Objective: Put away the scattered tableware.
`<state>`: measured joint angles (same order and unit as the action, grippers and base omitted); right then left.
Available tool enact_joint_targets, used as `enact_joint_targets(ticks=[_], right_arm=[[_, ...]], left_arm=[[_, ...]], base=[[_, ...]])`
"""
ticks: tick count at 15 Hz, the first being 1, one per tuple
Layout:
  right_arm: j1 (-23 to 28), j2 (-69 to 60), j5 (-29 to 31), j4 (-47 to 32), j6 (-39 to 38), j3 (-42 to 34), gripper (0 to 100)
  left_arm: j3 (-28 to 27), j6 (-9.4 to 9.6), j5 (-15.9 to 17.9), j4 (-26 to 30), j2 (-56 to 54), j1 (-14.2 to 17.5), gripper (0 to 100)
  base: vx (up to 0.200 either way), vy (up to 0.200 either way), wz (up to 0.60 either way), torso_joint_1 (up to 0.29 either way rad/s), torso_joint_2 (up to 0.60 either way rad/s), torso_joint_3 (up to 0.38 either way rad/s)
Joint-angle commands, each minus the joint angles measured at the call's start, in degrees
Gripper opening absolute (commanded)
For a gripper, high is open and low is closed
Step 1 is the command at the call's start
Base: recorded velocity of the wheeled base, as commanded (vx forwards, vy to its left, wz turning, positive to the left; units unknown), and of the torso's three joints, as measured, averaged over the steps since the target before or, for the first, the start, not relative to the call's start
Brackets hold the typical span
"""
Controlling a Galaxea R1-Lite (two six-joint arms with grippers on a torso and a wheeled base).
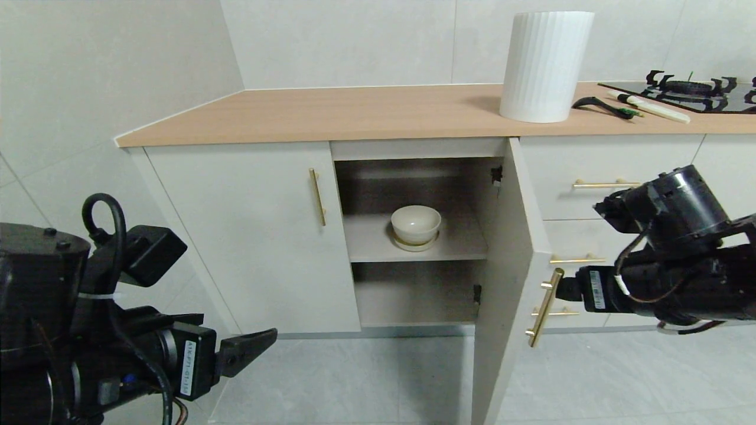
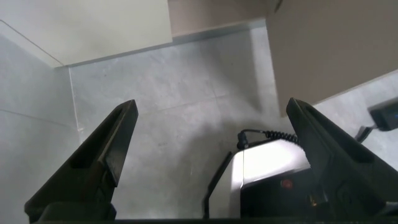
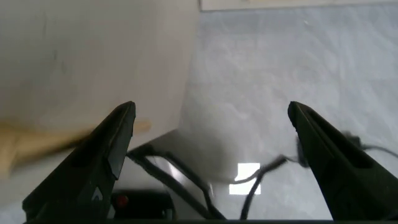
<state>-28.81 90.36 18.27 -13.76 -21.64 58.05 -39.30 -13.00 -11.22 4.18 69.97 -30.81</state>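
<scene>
Bowl (image 1: 416, 223): cream, glossy, round, upright, empty as far as can be seen. It sits on a matching shallow saucer (image 1: 415, 242) on the middle shelf of the open cabinet (image 1: 369, 239), about centred and set back from the front edge.

Black utensil (image 1: 599, 106) and pale stick-like utensil (image 1: 652, 108): both lie flat, side by side, above the cabinet and off to its right.

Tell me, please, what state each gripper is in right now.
Left gripper: open, holding nothing.
Right gripper: open, empty, beside the brass bar handle of the open white cabinet door.
</scene>
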Motion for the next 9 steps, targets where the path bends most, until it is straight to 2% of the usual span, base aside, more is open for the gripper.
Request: enact_joint_targets(ticks=[1,4,6,9], right_arm=[[-2.04,6.32,-0.08,0.58,0.19,4.26,100],[-2.66,10.63,-1.05,0.67,2.65,9.01,100],[-2.75,12.91,-4.21,0.67,3.18,12.17,100],[-3.01,14.76,-7.90,0.76,3.09,12.88,100]], left_arm=[[0.02,-0.01,-0.03,-0.23,-0.01,0.04,100],[0.02,-0.01,-0.12,-0.58,0.16,0.04,100],[0.02,-0.01,-0.12,-0.58,0.07,0.04,100],[0.02,0.08,-0.12,-0.58,0.43,0.04,100]], base=[[0.000,0.000,0.00,0.000,0.00,0.000],[0.000,0.000,0.00,0.000,0.00,0.000],[0.000,0.000,0.00,0.000,0.00,0.000],[0.000,0.000,0.00,0.000,0.00,0.000]])
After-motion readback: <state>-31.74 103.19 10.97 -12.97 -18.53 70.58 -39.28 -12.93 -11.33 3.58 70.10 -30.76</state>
